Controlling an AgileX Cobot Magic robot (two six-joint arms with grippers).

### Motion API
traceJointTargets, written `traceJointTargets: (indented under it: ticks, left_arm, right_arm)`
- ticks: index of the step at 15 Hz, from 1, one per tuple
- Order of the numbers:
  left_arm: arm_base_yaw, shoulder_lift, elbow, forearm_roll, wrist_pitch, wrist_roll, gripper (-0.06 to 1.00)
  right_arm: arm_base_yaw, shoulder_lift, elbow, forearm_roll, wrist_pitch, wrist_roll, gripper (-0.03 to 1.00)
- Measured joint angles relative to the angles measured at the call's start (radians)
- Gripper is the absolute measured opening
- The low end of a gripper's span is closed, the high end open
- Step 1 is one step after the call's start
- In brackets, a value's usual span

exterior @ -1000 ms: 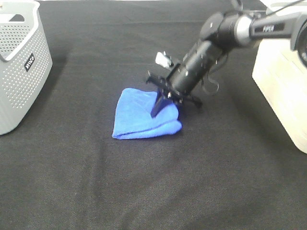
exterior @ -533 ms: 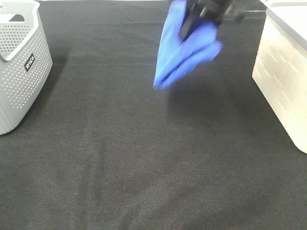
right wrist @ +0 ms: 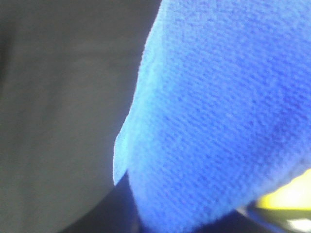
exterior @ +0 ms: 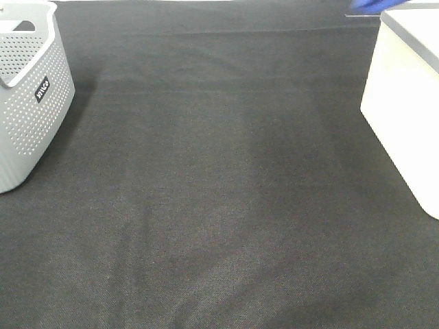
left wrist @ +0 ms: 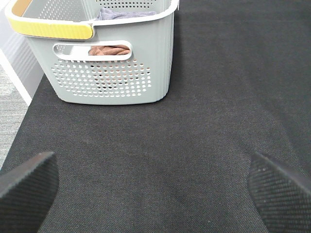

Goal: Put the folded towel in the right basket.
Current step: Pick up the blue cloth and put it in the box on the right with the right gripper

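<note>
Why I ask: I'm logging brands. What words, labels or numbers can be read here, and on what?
"mi…": white letters on the black tag on the grey left basket; the rest is too blurred to read.
No text shows on the white right basket, the blue towel or the black cloth.

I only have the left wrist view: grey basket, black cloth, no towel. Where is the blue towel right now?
Observer: In the exterior high view only a blue sliver of the towel shows, at the top edge by the far corner of the right basket.
Operator: Inside the basket yet?
Observer: Seemingly not: in the right wrist view the towel fills most of the frame, with black cloth beside it.
Operator: Is the right gripper clamped on it?
Observer: Cannot tell; the towel hides the right gripper's fingers in that view.
</note>
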Motion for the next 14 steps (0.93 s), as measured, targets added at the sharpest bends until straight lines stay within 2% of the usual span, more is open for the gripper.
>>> traceJointTargets:
  ticks: [2, 3, 8, 10, 11, 12, 14]
  left_arm:
    - [0.000, 0.000, 0.000, 0.000, 0.000, 0.000, 0.99]
    - [0.000, 0.000, 0.000, 0.000, 0.000, 0.000, 0.99]
    - [0.000, 0.000, 0.000, 0.000, 0.000, 0.000, 0.99]
    - [0.000, 0.000, 0.000, 0.000, 0.000, 0.000, 0.99]
    - [0.000, 0.000, 0.000, 0.000, 0.000, 0.000, 0.99]
    - [0.000, 0.000, 0.000, 0.000, 0.000, 0.000, 0.99]
    - [0.000, 0.000, 0.000, 0.000, 0.000, 0.000, 0.99]
  right_arm:
    - [-0.121, 0.017, 0.000, -0.055, 0.000, 0.000, 0.14]
    - [-0.152, 0.035, 0.000, -0.067, 0.001, 0.000, 0.14]
    - [-0.168, 0.134, 0.000, -0.092, 0.007, 0.000, 0.14]
    - [-0.168, 0.188, 0.000, -0.154, 0.007, 0.003, 0.20]
    - [-0.168, 0.204, 0.000, -0.185, 0.007, 0.011, 0.28]
    - [-0.168, 0.222, 0.000, -0.210, 0.006, 0.021, 0.44]
    - [-0.168, 0.245, 0.000, -0.216, 0.006, 0.026, 0.83]
